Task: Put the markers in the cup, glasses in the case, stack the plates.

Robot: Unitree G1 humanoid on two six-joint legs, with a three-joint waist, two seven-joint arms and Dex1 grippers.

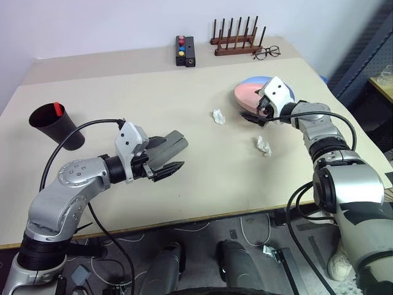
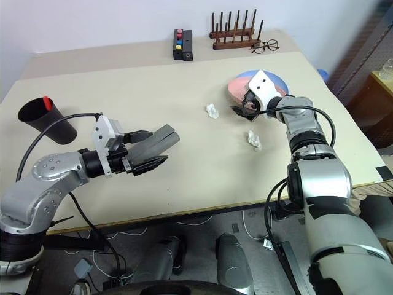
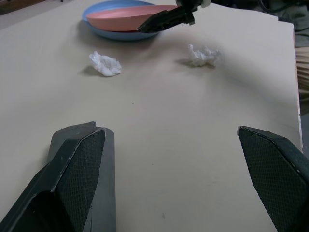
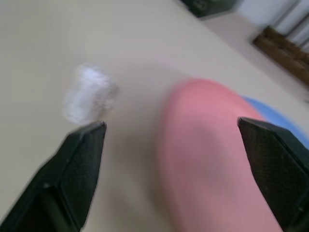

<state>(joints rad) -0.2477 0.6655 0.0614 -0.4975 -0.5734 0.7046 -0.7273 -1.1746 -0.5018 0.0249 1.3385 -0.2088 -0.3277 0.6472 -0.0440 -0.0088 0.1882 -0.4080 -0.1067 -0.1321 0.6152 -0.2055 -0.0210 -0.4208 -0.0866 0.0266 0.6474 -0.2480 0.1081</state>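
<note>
Also on the table [image 1: 184, 184]: 2 crumpled tissue wads [image 1: 218, 116] near the pink plate [image 1: 249, 95] atop the blue plate [image 1: 261, 80]; spectacles [image 1: 266, 53] by a wooden rack [image 1: 237, 38]. Right gripper [image 1: 263, 114] gaped wide at the plates' rim, left gripper [image 1: 175, 157] wide, empty. Marker [image 1: 58, 109] stood in the cup [image 1: 55, 126].

Blurring badly in the right wrist view: pink plate [image 4: 207, 154], blue plate [image 4: 285, 123] edging out behind it, white wad [image 4: 89, 94]. Hiding most of the marker [image 1: 57, 109] inside the cup [image 1: 56, 126], showing red cap alone.
</note>
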